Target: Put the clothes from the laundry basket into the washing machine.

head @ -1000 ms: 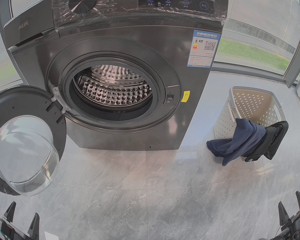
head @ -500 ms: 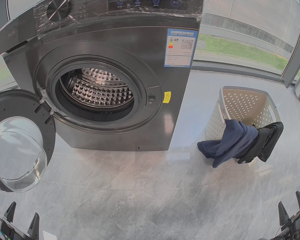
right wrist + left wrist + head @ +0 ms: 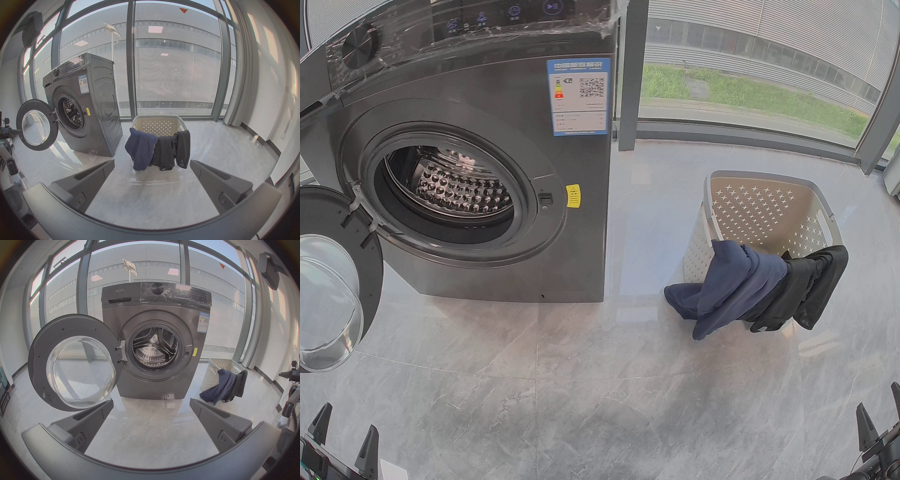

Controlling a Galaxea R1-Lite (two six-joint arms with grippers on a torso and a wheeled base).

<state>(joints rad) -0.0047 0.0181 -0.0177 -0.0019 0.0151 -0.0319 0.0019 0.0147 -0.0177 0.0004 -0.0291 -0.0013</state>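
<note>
A grey washing machine [image 3: 487, 94] [image 3: 156, 343] [image 3: 90, 103] stands at the left with its round door [image 3: 331, 281] [image 3: 75, 362] swung open and the drum [image 3: 453, 184] bare. To its right a beige laundry basket [image 3: 765, 206] [image 3: 223, 365] [image 3: 159, 125] sits on the floor by the window. A navy garment [image 3: 731, 287] [image 3: 140, 148] and a black garment [image 3: 806, 287] [image 3: 172, 148] hang over its near rim. My left gripper [image 3: 344, 434] [image 3: 151, 418] and right gripper [image 3: 878, 409] [image 3: 151, 179] are both open, low and well short of the basket.
Grey marble floor [image 3: 600, 387] lies open between me and both the machine and the basket. Floor-to-ceiling windows [image 3: 750, 56] run behind them, with a window post [image 3: 631, 75] beside the machine. A curtain [image 3: 240, 78] hangs at the far right.
The whole head view has shifted: the camera turned right, so machine and basket sit further left in the picture. Neither gripper has changed; the clothes hang as before.
</note>
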